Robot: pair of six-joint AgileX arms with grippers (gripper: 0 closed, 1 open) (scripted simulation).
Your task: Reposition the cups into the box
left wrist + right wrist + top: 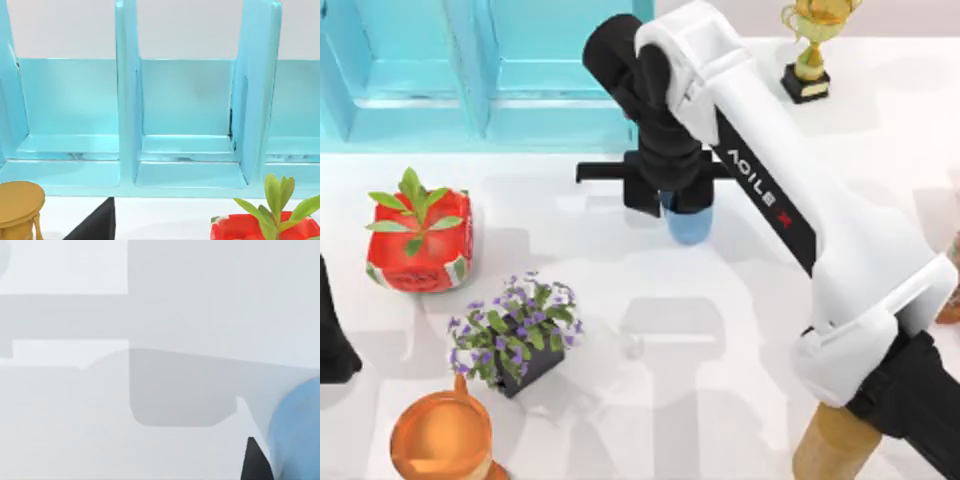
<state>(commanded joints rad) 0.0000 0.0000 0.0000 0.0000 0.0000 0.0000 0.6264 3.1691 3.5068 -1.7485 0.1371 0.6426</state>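
Observation:
The blue cup (688, 228) stands out from under my right gripper (676, 205), just in front of the box's right end. The gripper's dark fingers sit on either side of the cup and hold it. In the right wrist view the cup (300, 430) lies against one dark fingertip (255, 462) above the white table. The box (470, 110) is a large turquoise case with partitions across the back left; its compartments (187, 150) show in the left wrist view. My left arm (332, 335) is parked at the table's left edge.
A red planter (420, 245) and a purple-flowered pot (515, 335) stand left of centre. A copper mug (440, 435) is at the front left, a tan wooden cylinder (830, 450) at the front right under my right arm, and a gold trophy (812, 45) at the back right.

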